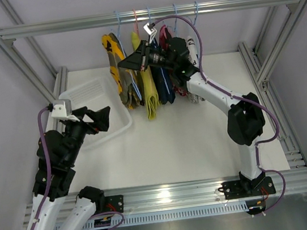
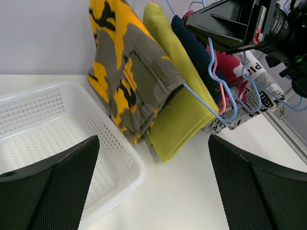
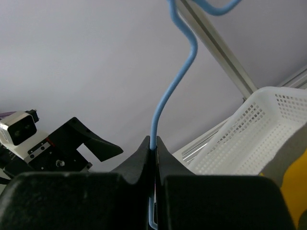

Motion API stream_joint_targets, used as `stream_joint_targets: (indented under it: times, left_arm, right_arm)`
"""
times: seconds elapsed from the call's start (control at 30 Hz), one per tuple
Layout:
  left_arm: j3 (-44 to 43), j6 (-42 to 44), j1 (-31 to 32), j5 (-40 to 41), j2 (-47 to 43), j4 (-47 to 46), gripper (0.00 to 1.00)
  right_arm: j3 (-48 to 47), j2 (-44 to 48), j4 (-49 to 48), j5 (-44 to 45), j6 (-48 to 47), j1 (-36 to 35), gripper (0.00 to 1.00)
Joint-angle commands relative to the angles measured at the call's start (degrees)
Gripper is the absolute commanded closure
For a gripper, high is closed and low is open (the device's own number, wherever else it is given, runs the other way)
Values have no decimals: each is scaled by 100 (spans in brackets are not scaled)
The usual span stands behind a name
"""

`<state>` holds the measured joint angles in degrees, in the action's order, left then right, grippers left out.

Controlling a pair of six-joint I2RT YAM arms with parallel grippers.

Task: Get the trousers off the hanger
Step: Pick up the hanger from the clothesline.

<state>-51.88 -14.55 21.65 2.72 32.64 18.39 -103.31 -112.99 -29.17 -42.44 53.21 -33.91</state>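
Five small trousers hang on wire hangers from the back rail (image 1: 229, 5): camouflage (image 1: 115, 69), yellow (image 1: 149, 95), navy (image 1: 164, 87), pink-red (image 1: 164, 35) and newspaper print (image 1: 192, 48). In the left wrist view they show as camouflage (image 2: 127, 81), yellow (image 2: 180, 103), navy (image 2: 192, 45), pink-red (image 2: 231, 64) and newspaper print (image 2: 256, 93). My right gripper (image 1: 124, 64) is shut on the side arm of a blue hanger (image 3: 169, 93) at the left end of the row, next to the camouflage pair. My left gripper (image 2: 153, 184) is open and empty, high over the table by the basket corner.
A white perforated basket (image 1: 85, 96) stands on the table left of the trousers; it also shows in the left wrist view (image 2: 43, 127) and the right wrist view (image 3: 249, 139). Aluminium frame posts (image 1: 261, 65) border the table on both sides.
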Motion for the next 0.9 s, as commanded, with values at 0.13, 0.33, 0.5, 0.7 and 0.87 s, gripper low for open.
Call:
stream_joint_targets:
  times: [0.13, 0.33, 0.5, 0.7, 0.87]
  left_arm:
    - [-191, -4, 41, -105, 49, -38, 1]
    - [-191, -4, 50, -114, 67, -38, 1]
    - [-191, 4, 50, -114, 67, -29, 1]
    - [-200, 22, 59, -123, 76, -29, 1]
    - [-191, 48, 67, -131, 76, -37, 1]
  right_arm:
    - [-146, 452, -3, 516, -1057, -168, 100]
    - [-339, 524, 367, 1035, -1542, -291, 100]
    - [-620, 523, 604, 1255, -1735, -397, 100]
    - [-875, 673, 904, 1484, -2060, -520, 100]
    - [-1051, 761, 1185, 1598, -2324, -581, 100]
